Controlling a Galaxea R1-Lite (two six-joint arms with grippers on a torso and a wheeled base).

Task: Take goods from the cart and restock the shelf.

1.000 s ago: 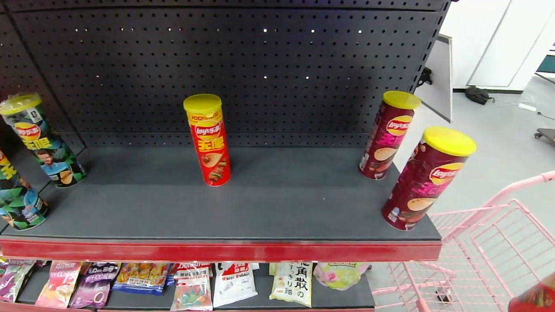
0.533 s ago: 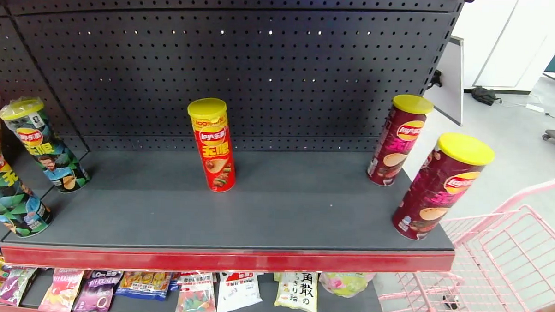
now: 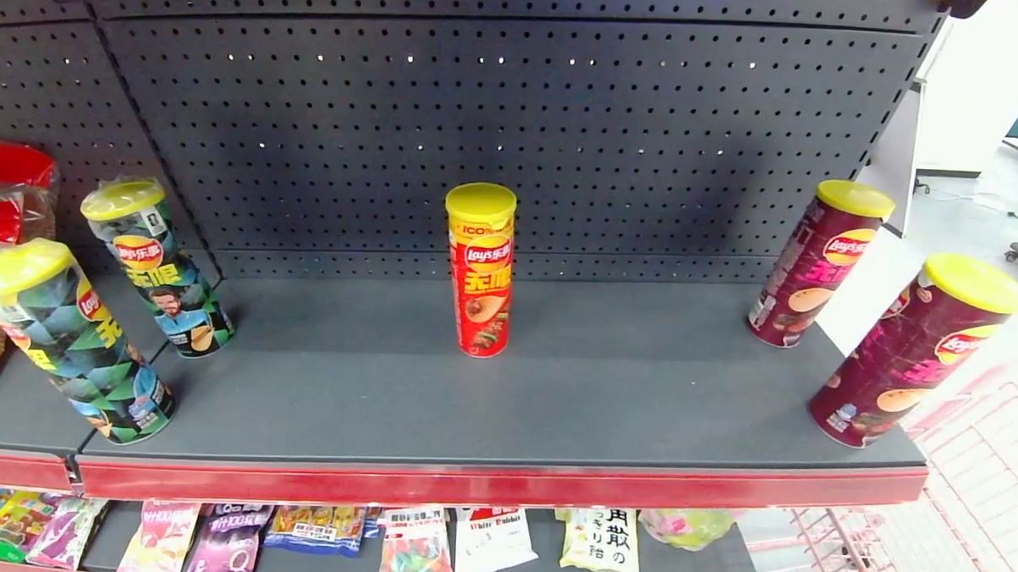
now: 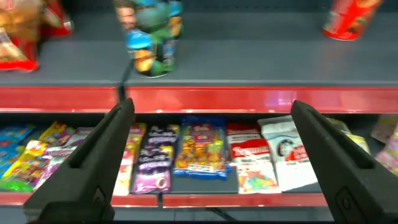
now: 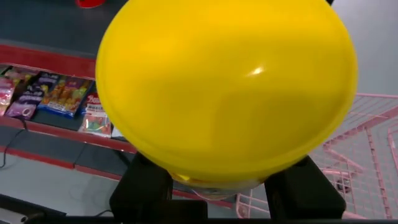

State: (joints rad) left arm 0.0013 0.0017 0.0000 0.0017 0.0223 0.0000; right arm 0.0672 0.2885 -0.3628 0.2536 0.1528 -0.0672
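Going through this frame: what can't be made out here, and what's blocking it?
- Right wrist view: the chip can in the right hand shows its yellow lid end-on, hiding body and label.
- Head view: the pink cart is cut off by the right and bottom edges; contents unknown.
- Left wrist view: the blue-green can is blurred and cut by the frame edge; label unreadable.

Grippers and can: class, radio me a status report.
Left gripper open, empty. Right gripper shut on can. Shelf: one red can at middle, room either side.
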